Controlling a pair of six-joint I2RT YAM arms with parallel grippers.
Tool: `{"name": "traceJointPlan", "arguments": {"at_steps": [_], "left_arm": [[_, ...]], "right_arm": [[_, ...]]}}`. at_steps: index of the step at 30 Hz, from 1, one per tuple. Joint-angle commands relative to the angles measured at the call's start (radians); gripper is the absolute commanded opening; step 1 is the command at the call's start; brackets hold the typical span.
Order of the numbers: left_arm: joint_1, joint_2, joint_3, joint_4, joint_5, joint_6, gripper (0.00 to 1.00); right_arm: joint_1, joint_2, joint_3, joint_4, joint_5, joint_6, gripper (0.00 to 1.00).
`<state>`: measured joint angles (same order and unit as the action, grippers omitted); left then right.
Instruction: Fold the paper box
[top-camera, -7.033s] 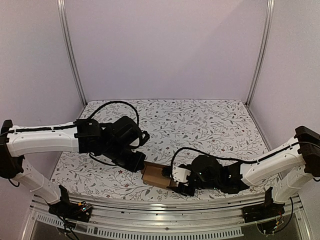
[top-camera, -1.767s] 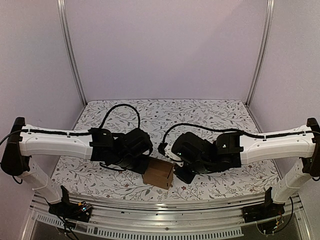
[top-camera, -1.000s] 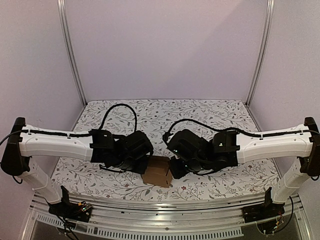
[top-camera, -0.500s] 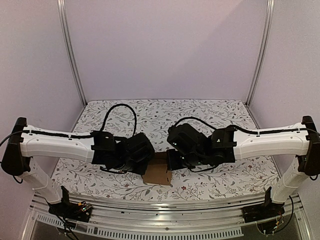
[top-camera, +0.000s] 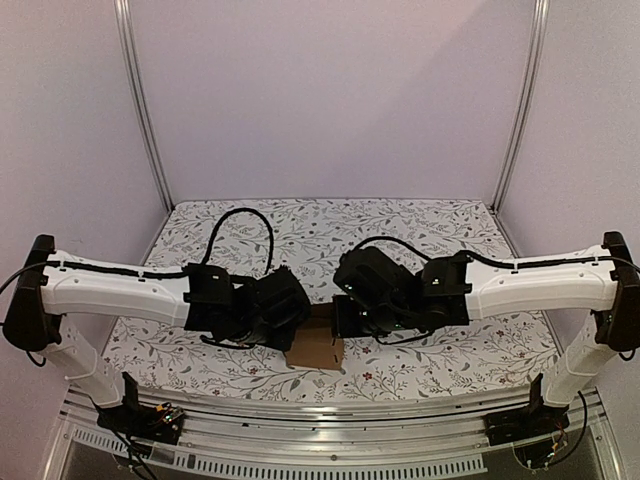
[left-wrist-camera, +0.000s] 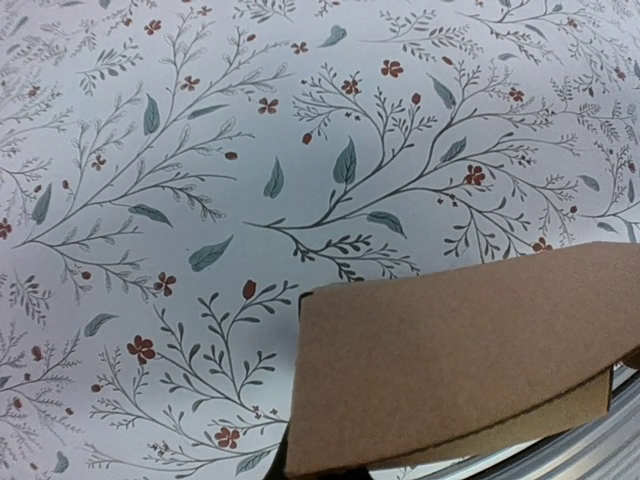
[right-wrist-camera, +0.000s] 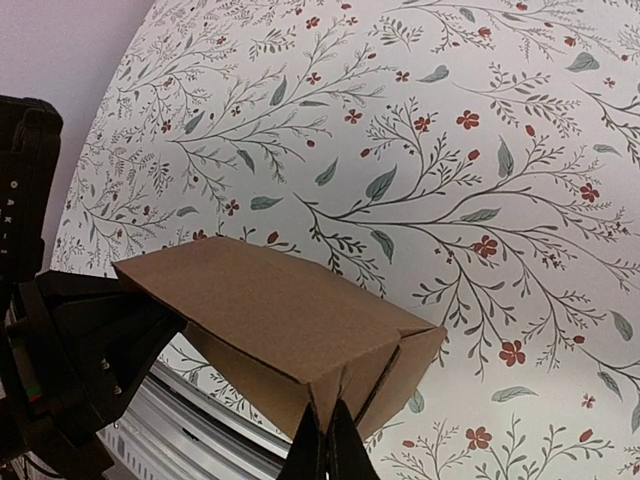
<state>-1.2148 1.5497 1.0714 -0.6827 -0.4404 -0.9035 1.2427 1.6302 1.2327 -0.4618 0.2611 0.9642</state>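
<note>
**A:** Where is the task's object being kept in this figure?

**B:** The paper box (top-camera: 315, 347) is being held near the front edge of the floral tabletop (top-camera: 430, 235), between the two end effectors. Whether it is being lifted clear of the surface or is resting on it cannot be told.

**A:** How is the object being gripped?

**B:** In the right wrist view, the right end effector (right-wrist-camera: 326, 450) is being kept closed on the seam at the box's near corner, where two cardboard edges are being pinched together. The left end effector (top-camera: 290, 325) is likewise being kept closed. In its own wrist view its fingers are being hidden by the cardboard, so a grip on the box cannot be confirmed. Its black body is being pressed close against the opposite end of the box.

**A:** How far along is the folding being judged?

**B:** The task is being judged as well advanced. A squarish brown body with raised panels is being shown, not a flat sheet. A second cardboard layer is being seen under the upper panel in the left wrist view. The remaining work is therefore being taken as tucking and closing the end flaps, then setting the box down.
</note>
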Motion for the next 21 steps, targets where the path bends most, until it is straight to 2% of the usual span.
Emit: {"name": "traceJointPlan", "arguments": {"at_steps": [1,10,21], "left_arm": [[-0.040,0.039,0.005,0.049,0.061,0.012,0.00],[-0.040,0.033,0.004,0.045,0.051,0.005,0.00],[-0.040,0.031,0.005,0.047,0.055,-0.008,0.00]], "right_arm": [[0.006,0.016,0.004,0.133,-0.024,0.022,0.00],[0.007,0.011,-0.055,0.146,-0.029,0.020,0.00],[0.036,0.004,-0.175,0.181,0.038,0.022,0.00]]}}
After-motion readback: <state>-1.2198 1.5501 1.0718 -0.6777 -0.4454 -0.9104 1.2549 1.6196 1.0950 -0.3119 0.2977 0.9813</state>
